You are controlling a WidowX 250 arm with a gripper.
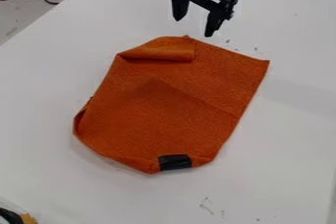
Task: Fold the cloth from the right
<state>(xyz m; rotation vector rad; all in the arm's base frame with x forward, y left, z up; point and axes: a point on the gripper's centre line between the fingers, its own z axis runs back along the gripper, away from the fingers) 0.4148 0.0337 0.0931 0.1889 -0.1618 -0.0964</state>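
Item: your black two-finger gripper (193, 27). It hung at the top of the view, near the upper edge of the cloth (167, 105), and you had its fingers spread apart. Item: one orange cloth, lying in the middle of your white table (289, 144). Its upper left corner was turned over in a flap, its lower left edge curled, its upper right corner pointed. Item: one black patch (175, 162), at the cloth's bottom edge.
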